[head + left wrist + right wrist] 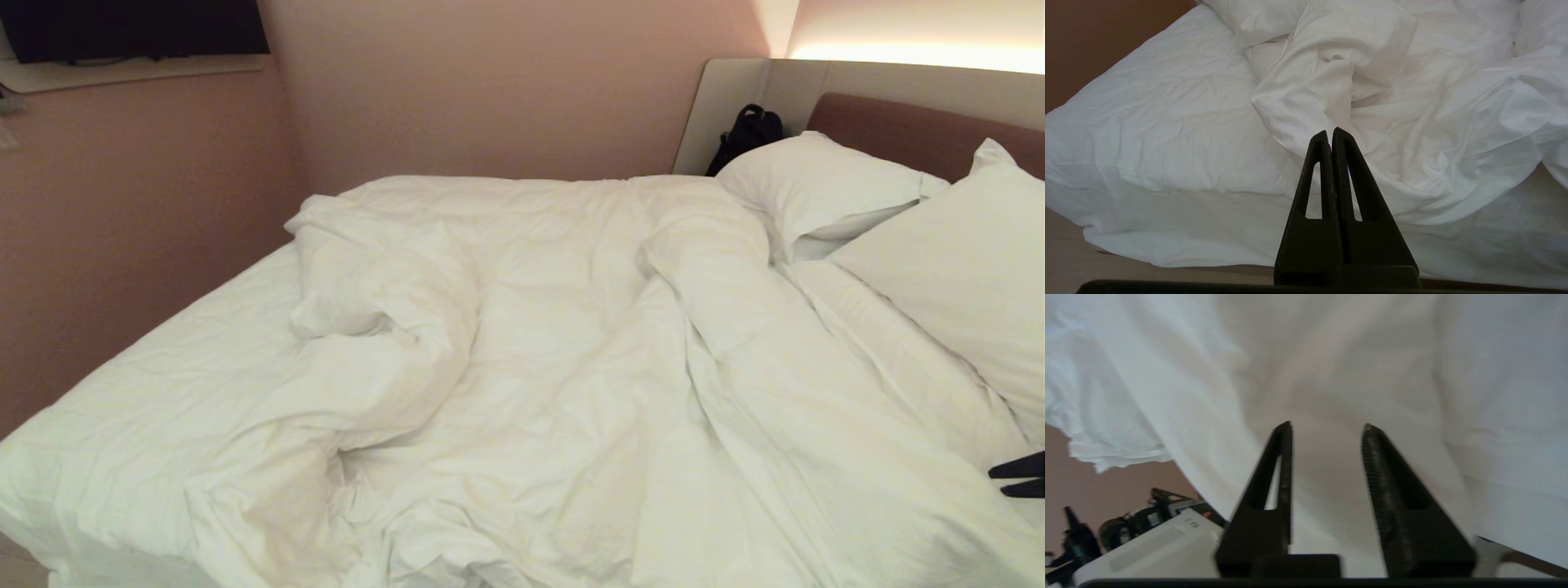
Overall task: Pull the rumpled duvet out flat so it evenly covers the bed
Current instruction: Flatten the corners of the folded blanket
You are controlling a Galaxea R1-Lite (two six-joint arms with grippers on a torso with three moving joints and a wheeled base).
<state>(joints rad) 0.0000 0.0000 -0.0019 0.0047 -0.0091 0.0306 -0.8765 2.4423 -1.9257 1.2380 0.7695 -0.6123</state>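
From the head camera I see the duvet [571, 359] bunched in ridges across the middle of the bed [106, 425], and my right gripper [1019, 476] just showing at the right edge. My left wrist camera shows the left gripper [1330, 132] pressed closed, hanging above the duvet's rumpled edge. My right wrist camera shows parted fingers [1282, 465] with nothing between them, close over white duvet fabric.

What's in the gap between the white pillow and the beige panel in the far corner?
A black bag sits there, wedged between the far pillow and the beige panel. Only the head view shows it.
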